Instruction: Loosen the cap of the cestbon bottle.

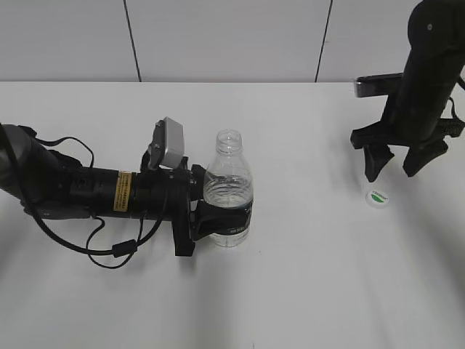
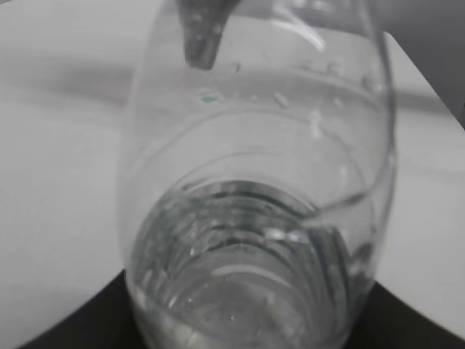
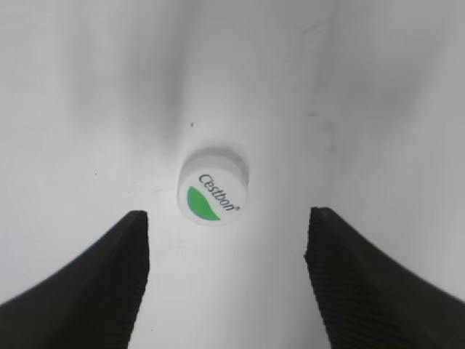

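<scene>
You see a plain white worktop [image 1: 305, 291] carrying everything, with pale wall panels behind it. The black left arm [image 1: 87, 190] lies low across the worktop from the left edge, a grey camera box [image 1: 168, 144] mounted on its wrist and a black cable [image 1: 109, 251] looping beneath it. The black right arm [image 1: 429, 65] descends from the upper right corner. The small clear ribbed plastic cestbon bottle [image 1: 229, 190] with a dark green label band stands upright near the centre, neck open and uncapped, water in its lower part. Your left claw [image 1: 218, 218] is clamped around the bottle's lower body at the label, jaws partly apart to the bottle's width. Your right claw [image 3: 227, 273] hangs just above the worktop with its two black fingers [image 3: 94, 283] spread wide, gripping nothing. The small round white plastic screw cap [image 3: 213, 187] with a green leaf mark lies flat on the worktop, well apart from the bottle, below the spread fingers and touching neither.
</scene>
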`<control>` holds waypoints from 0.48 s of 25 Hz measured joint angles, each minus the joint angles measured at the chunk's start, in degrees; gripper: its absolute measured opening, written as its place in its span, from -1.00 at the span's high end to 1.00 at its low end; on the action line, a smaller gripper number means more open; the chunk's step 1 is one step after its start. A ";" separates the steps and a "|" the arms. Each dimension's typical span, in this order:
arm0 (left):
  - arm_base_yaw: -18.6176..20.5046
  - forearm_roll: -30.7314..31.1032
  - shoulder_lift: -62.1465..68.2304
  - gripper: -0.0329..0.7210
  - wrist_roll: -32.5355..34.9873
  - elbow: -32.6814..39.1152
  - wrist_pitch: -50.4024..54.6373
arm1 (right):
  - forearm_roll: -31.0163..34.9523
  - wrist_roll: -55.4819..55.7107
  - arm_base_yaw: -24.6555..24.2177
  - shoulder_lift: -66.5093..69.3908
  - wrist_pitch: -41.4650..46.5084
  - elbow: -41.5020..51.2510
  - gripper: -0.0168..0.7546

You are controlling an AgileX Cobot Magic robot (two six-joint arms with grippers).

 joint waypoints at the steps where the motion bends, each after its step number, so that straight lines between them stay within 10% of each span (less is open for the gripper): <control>1: 0.00 0.05 0.00 -0.05 0.00 0.00 0.00 | 0.00 0.00 0.00 0.00 1.06 -0.92 -0.39; 12: -0.07 -0.07 0.17 -0.31 -0.19 0.00 0.26 | 0.00 -0.31 0.00 0.00 3.91 -6.57 -0.39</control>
